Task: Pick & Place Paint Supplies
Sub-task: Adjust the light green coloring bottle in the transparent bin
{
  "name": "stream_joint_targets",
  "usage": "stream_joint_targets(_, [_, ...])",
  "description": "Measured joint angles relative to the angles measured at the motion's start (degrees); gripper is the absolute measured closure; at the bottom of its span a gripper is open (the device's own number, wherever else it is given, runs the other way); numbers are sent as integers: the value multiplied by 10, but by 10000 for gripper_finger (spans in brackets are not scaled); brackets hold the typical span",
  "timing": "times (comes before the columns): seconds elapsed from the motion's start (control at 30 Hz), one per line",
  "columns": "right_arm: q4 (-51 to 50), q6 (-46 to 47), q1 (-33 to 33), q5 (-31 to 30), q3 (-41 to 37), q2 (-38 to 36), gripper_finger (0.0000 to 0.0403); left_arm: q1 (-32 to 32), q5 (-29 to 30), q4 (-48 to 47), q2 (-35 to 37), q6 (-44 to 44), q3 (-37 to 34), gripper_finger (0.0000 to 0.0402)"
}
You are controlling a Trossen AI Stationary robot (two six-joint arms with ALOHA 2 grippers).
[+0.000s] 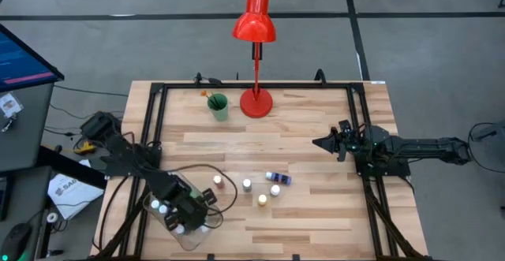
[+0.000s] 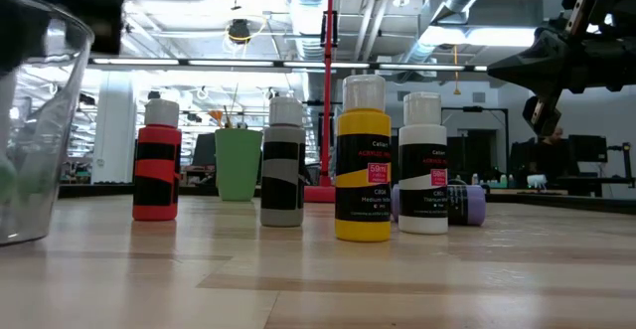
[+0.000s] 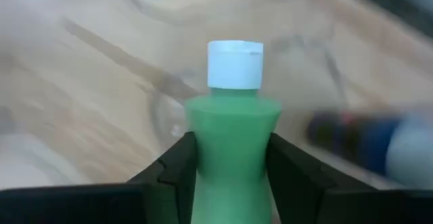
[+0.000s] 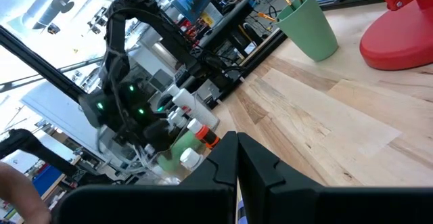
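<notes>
Pale wooden worktop (image 1: 316, 135) inside a black frame, seen from above, carries a scatter of painting gear. At its near left corner the left end effector (image 3: 233, 166) hangs over a clear plastic tray (image 1: 183, 228), its two dark fingers (image 3: 177, 166) pinching a larger green bottle (image 3: 232, 149) with a white cap, held roughly level between them; other small bottles lie in the tray beneath. Toward the far edge stands a green cup (image 1: 218, 106) with brushes in it, beside the red desk lamp (image 1: 255, 56). Mid-worktop, loose paint bottles (image 1: 260, 188) stand apart from one another: red, grey, yellow and white ones upright, a purple one (image 1: 278, 178) on its side. At the right edge the right end effector (image 1: 319, 143) waits above the wood, fingers pressed together, holding nothing.
</notes>
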State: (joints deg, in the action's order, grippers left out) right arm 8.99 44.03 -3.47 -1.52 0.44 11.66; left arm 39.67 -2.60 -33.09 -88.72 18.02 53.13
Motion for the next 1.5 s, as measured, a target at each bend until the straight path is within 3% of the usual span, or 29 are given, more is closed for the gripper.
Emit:
stream_joint_targets(0.23, [0, 0, 0, 0, 0, 0, 403, -7, 6, 12, 78, -42, 1, 268])
stream_joint_targets(0.47, [0, 0, 0, 0, 0, 0, 403, -24, 25, 29, 141, -138, 2, 268])
stream_joint_targets(0.6, [0, 0, 0, 0, 0, 0, 403, -28, 57, 37, 147, -188, 0, 269])
stream_joint_targets(0.9, [0, 0, 0, 0, 0, 0, 403, -24, 66, 127, 147, -288, -59, 269])
stream_joint_targets(1.5, [0, 0, 0, 0, 0, 0, 403, -25, 73, 145, 149, -290, -61, 257])
